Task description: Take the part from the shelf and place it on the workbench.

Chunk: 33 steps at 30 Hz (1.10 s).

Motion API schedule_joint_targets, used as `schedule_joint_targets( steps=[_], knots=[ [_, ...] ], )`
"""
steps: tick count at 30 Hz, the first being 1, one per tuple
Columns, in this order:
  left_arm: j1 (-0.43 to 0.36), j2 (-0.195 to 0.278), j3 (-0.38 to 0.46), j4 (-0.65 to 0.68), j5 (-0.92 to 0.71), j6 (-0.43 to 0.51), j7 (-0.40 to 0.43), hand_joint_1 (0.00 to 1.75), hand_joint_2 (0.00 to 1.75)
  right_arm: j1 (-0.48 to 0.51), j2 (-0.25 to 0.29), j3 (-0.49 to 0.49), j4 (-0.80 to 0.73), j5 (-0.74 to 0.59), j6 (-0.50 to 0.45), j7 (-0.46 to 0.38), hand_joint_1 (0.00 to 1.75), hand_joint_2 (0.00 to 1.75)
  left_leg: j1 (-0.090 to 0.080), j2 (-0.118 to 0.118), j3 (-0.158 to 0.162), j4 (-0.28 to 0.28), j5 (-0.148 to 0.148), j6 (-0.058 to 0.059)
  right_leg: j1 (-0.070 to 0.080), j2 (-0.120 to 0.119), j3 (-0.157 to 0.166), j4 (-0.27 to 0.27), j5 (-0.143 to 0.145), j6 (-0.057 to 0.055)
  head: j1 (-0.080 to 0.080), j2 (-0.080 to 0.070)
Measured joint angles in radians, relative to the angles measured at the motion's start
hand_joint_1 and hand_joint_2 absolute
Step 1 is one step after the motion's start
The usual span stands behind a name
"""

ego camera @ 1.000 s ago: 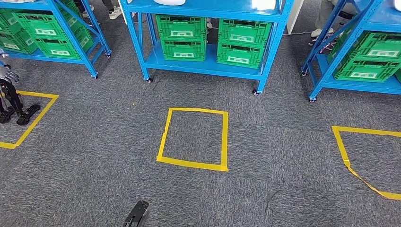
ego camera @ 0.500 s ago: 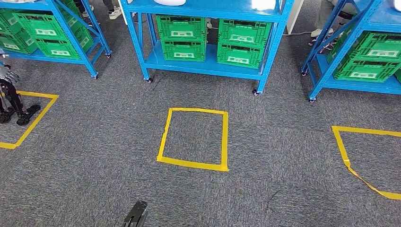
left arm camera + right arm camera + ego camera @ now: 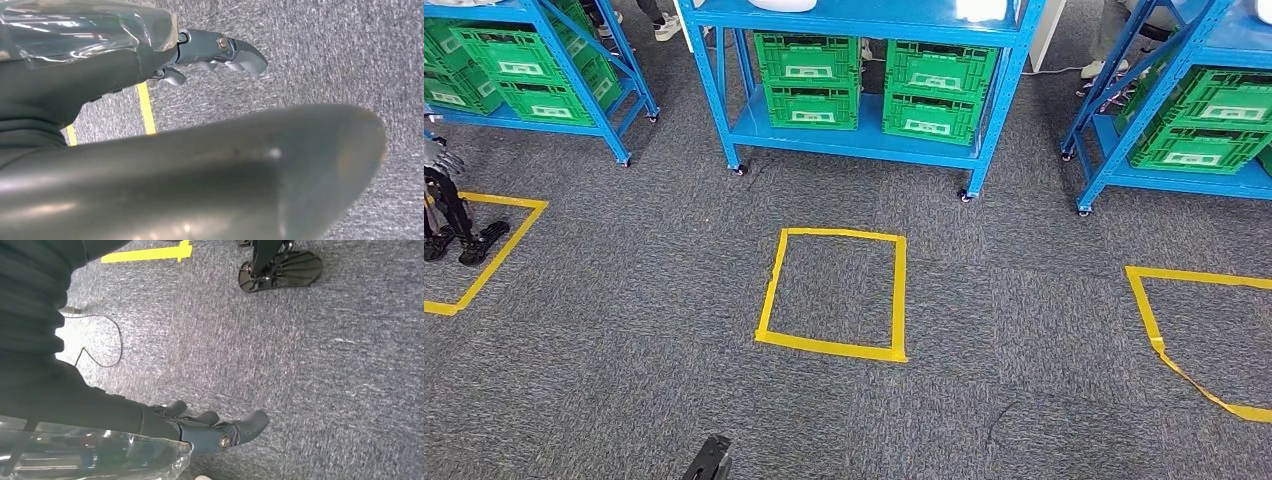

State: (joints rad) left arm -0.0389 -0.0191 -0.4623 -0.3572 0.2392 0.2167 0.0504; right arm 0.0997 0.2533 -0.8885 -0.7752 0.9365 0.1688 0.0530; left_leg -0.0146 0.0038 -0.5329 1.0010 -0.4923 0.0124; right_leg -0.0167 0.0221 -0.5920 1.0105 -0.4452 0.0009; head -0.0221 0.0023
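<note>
Part's axis can't tell. Shelf (image 3: pixel 864 130) w/ green crates (image 3: pixel 812 80) stands beyond tape square (image 3: pixel 834 293). L hand (image 3: pixel 220 50) and R hand (image 3: pixel 220 432): fingers apart, empty, over carpet.

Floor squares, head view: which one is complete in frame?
The middle square, before the centre shelf. The left and right squares are cut by the picture's edges.

Your head camera sits high and looks forward and down at the grey carpet (image 3: pixel 654 330), the yellow tape square (image 3: pixel 834 293) and the blue shelf (image 3: pixel 864 140) far ahead. Each wrist camera sits close behind its hand, very near, facing the floor. All three views share the carpet.
</note>
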Motion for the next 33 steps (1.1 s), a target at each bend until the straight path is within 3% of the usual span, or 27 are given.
schedule_joint_targets(
  steps=[28, 33],
  knots=[
    [-0.009, 0.003, 0.003, 0.000, -0.049, -0.003, 0.002, 0.00, 0.00, 0.006, -0.008, 0.000, 0.018, -0.047, -0.011, -0.007, 0.00, 1.75, 0.000, 0.000, 0.000, 0.000, 0.000, 0.000, 0.000, 0.000, 0.000, 0.000, 0.000, 0.000, 0.000, 0.000],
    [-0.008, 0.007, -0.001, 0.000, -0.077, 0.013, -0.007, 0.00, 0.00, 0.033, 0.019, -0.013, -0.010, -0.045, 0.040, 0.018, 0.00, 1.75, 0.000, 0.000, 0.000, 0.000, 0.000, 0.000, 0.000, 0.000, 0.000, 0.000, 0.000, 0.000, 0.000, 0.000]
  ],
)
